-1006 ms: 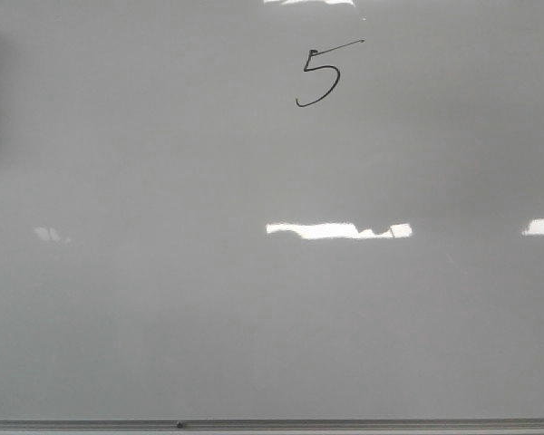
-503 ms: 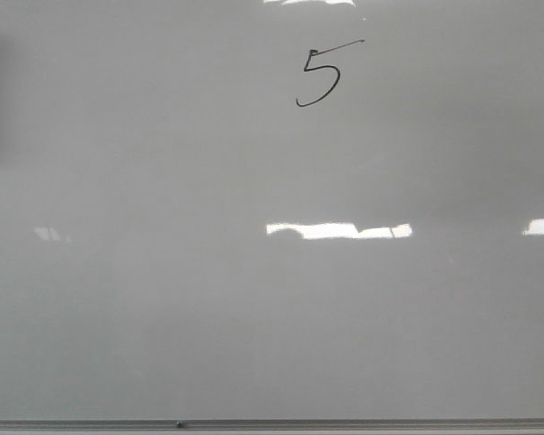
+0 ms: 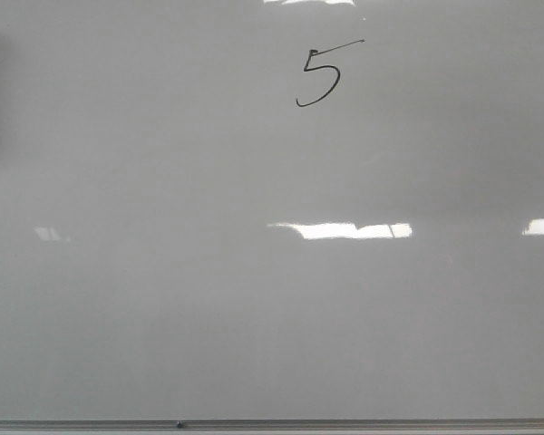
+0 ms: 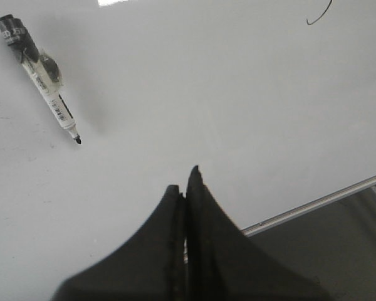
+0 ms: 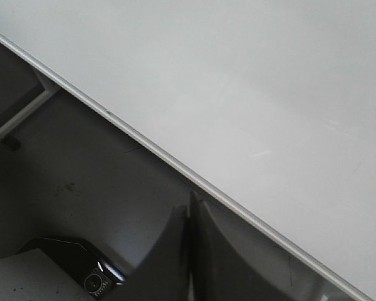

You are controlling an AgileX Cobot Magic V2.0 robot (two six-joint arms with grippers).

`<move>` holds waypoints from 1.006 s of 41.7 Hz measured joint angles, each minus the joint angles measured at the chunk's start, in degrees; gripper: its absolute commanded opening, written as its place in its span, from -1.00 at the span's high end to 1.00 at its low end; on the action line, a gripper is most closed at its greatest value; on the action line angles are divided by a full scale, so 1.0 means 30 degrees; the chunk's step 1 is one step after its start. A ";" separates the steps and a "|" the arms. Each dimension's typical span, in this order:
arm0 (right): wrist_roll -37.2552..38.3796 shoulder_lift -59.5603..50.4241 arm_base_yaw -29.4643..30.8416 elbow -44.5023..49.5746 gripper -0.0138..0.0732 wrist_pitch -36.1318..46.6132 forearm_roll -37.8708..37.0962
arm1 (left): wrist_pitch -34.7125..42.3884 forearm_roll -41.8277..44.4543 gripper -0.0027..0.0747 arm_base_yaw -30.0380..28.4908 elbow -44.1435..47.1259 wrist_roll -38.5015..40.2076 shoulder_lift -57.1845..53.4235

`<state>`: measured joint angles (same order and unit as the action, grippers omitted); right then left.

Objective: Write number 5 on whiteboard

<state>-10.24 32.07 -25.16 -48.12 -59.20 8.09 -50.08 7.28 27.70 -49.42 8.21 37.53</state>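
Handwritten thin black number 5 (image 3: 319, 77) sits upper centre on the glossy grey-white whiteboard (image 3: 254, 317). Left gripper (image 4: 186, 182) and right gripper (image 5: 189, 210) both pressed together, empty; uncapped black-and-white marker (image 4: 41, 75) risks drying, or smudging if bumped.

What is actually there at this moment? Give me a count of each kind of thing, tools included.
Whiteboard: 1
Written number 5: 1
Marker pen, lying uncapped on the board: 1
Tools, left tool and right tool, both closed and empty: 2
Total: 5
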 measured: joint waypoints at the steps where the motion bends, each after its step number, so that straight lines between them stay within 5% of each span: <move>1: 0.0000 0.0000 0.0000 0.0000 0.84 0.0000 0.0000 | 0.0000 0.0000 0.98 0.0000 0.0000 0.0000 0.0000; 21: 0.0038 0.0000 0.0000 0.0000 0.84 -0.0039 0.0000 | 0.1120 0.0007 0.98 -0.1080 0.1084 0.0000 -0.1706; 42: 0.0038 0.0000 0.0000 0.0000 0.84 -0.0073 0.0000 | 0.9266 -0.0523 0.98 -0.7552 1.1816 -0.0448 -1.0863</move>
<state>-10.13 32.07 -25.16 -48.12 -59.41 8.09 -22.28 5.72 5.04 -13.98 6.87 4.94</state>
